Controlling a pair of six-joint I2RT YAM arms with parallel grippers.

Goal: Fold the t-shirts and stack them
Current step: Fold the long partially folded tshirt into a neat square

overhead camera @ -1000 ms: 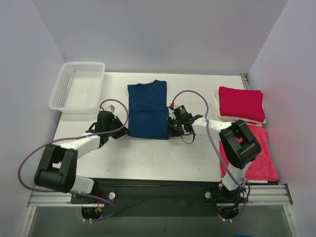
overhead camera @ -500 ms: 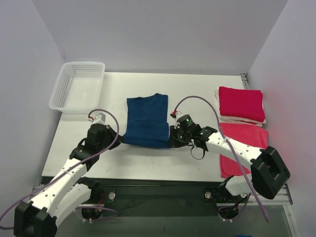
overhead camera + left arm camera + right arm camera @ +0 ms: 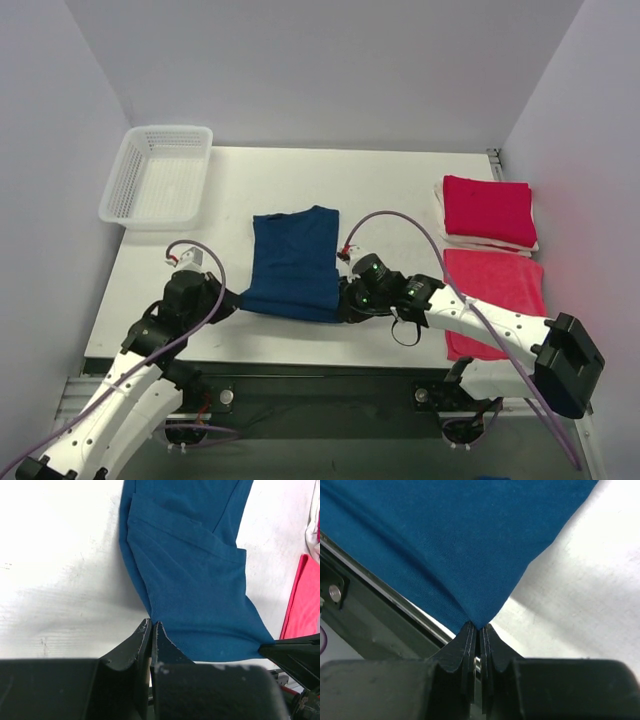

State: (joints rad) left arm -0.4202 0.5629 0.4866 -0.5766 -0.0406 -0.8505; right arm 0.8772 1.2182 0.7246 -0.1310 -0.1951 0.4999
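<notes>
Navy t-shirt [image 3: 293,265] nearer, outside basket [image 3: 120,186]

- No text, label, brand, number or sign can be read in any view.
- Navy shirt [image 3: 293,262], red shirts [image 3: 488,210], basket [image 3: 170,129] and table [image 3: 230,185] all look unmarked.

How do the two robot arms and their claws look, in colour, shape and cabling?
Both arms, the left arm and the right arm, have white tube-like links joined by bulky black joint housings. A thin purple cable loops along each. Small green lights glow on the right arm's wrist. The left claw and right claw are matte black, with two flat, tapered fingers each.
</notes>
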